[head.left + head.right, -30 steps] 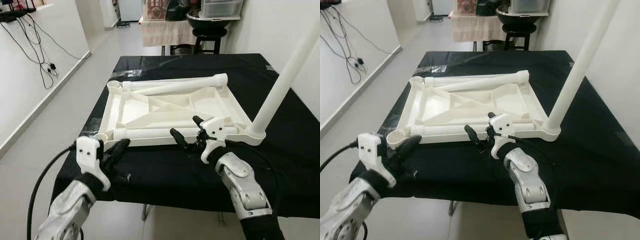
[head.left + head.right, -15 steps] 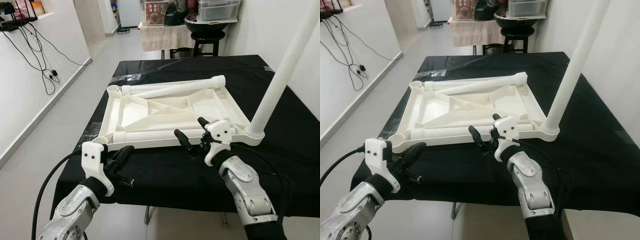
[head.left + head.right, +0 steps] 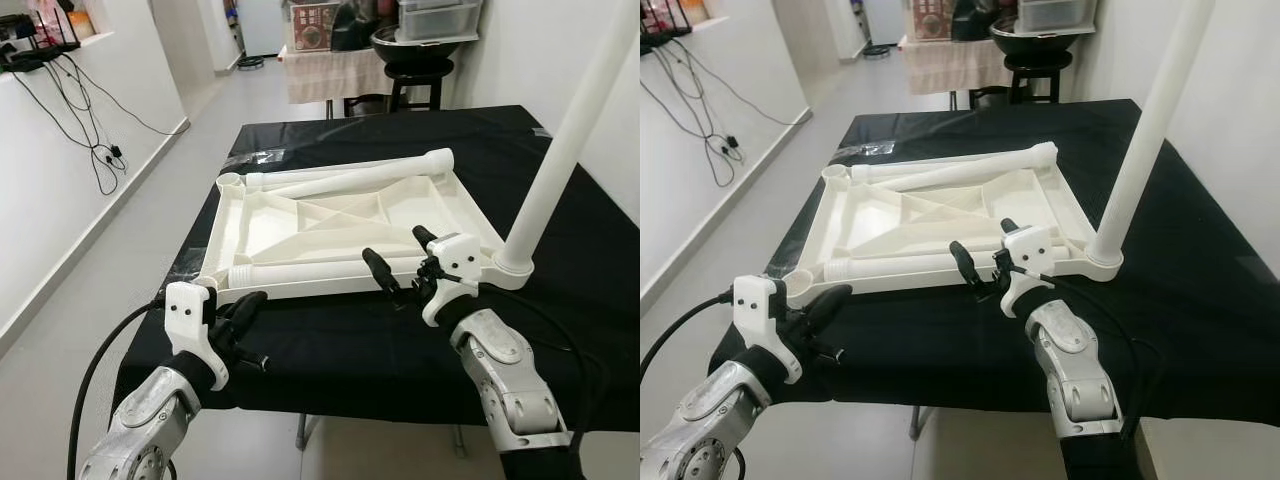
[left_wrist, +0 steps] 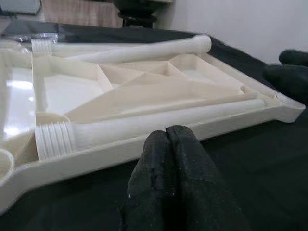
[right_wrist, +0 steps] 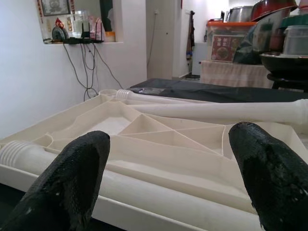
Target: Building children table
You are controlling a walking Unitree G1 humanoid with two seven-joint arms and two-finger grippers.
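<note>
Tabletop (image 3: 340, 215), white plastic, lying underside-up on a black-covered table (image 3: 330, 340), one leg (image 3: 570, 140) upright in its near right corner.

Three loose legs lie in the tabletop: two along its far edge (image 3: 350, 172), one along its near edge (image 3: 320, 268). Right gripper (image 3: 405, 262), fingers spread wide, hovers at the near edge by this leg. Left gripper (image 3: 245, 308), fingers pressed together on nothing, sits just off the tabletop's near left corner.
</note>
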